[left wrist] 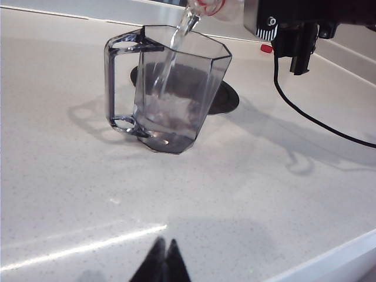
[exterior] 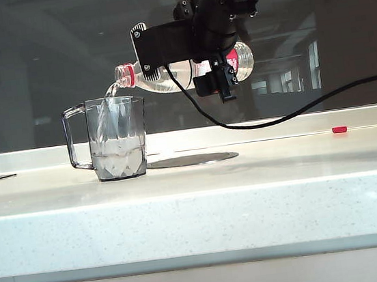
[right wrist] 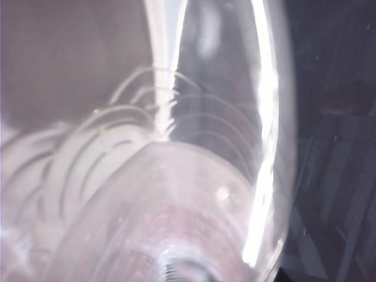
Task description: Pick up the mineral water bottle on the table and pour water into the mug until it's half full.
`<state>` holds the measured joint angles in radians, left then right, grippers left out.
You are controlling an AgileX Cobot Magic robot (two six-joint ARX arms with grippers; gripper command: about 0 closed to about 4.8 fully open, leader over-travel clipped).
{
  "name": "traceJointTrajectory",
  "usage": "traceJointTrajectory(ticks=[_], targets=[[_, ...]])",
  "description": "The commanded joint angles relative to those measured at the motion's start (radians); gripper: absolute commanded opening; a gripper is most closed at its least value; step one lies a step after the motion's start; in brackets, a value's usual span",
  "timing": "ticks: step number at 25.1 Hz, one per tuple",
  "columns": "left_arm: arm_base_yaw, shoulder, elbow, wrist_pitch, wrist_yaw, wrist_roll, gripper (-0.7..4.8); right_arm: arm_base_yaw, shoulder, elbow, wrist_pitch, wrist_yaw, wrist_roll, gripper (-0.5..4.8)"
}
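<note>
Bottle [exterior: 166, 75] thin, crushable, slick plastic, lighter as it empties; best gripped mid-body at the label. Right hand [exterior: 216, 75] clamps it there, jaws wide around it, tipped nearly level over mug [exterior: 116, 137] on desk [exterior: 249, 188]; water [exterior: 109, 99] streaming in, roughly a third full. Left hand [left wrist: 164, 264] low over the desk near the mug, fingertips together, empty.

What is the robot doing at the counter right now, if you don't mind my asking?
The right gripper holds the mineral water bottle tipped nearly level above the mug, and water is streaming from its mouth into the mug. The mug stands on the table and looks roughly a third full. The left gripper hovers low over the table, shut and empty.
</note>
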<state>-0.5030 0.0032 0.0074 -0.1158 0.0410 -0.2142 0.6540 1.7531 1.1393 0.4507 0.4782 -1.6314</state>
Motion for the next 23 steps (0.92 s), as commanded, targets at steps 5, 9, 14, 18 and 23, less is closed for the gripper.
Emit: traceJointTrajectory(ticks=[5, 9, 14, 18, 23], targets=[[0.000, 0.001, 0.003, 0.008, 0.004, 0.004, -0.05, 0.000, -0.011, 0.010, 0.047, 0.031, 0.008, 3.53], [0.000, 0.001, 0.003, 0.008, 0.004, 0.004, -0.04, 0.000, -0.011, 0.010, 0.047, 0.040, 0.008, 3.53], [0.000, 0.001, 0.003, 0.008, 0.004, 0.004, -0.05, 0.000, -0.011, 0.010, 0.047, 0.042, 0.031, 3.53], [0.000, 0.001, 0.003, 0.008, 0.004, 0.004, -0.05, 0.001, -0.011, 0.010, 0.046, 0.041, 0.035, 3.53], [0.000, 0.001, 0.003, 0.008, 0.004, 0.004, -0.05, 0.001, -0.011, 0.010, 0.022, 0.042, 0.038, 3.40]])
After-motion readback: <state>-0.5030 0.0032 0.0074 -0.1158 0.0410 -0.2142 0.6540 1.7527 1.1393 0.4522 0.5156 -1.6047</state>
